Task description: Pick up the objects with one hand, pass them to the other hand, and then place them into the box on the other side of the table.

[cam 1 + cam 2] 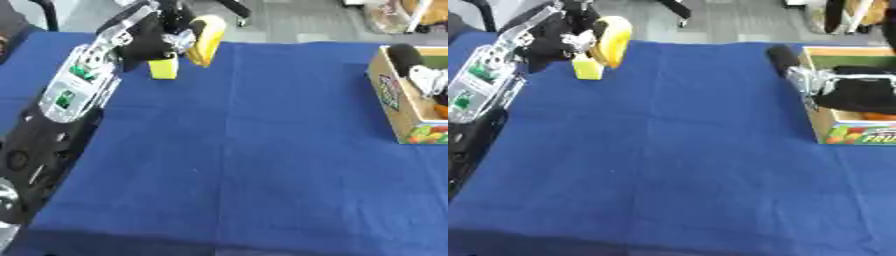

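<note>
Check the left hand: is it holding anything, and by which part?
The left hand is curled round a yellow object at its upper left side; the exact contact is blurred. A smaller yellow block sits below.

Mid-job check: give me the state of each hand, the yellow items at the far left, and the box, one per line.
left hand: raised at the far left of the table, fingers curled round the yellow object.
yellow object: held off the blue tablecloth, tilted.
yellow block: beside the left hand; whether it rests on the cloth is unclear.
right hand: over the box, fingers not readable.
box: open-topped, at the right edge, something orange inside.
</note>
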